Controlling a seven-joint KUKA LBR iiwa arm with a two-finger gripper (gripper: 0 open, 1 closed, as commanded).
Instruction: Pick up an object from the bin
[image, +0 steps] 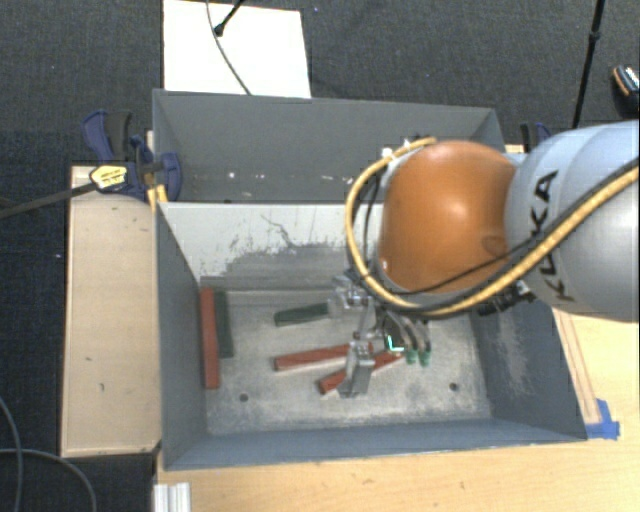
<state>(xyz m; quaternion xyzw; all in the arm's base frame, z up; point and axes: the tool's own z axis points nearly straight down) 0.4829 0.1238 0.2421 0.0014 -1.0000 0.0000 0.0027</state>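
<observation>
The camera sat above the bin (300, 140) and somewhat towards its near side, facing down and tilted away. The far wall showed its whole inner face, while the near wall showed as a narrow strip. The camera stood far enough back to take in the entire bin with a margin around it. The arm (585, 235) entered from the right, its orange cover (445, 215) nearest the lens.

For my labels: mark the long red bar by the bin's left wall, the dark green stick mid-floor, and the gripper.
long red bar (210, 338), camera view, middle of its length.
dark green stick (302, 315), camera view, its middle.
gripper (353, 378), camera view, its lower end.
</observation>
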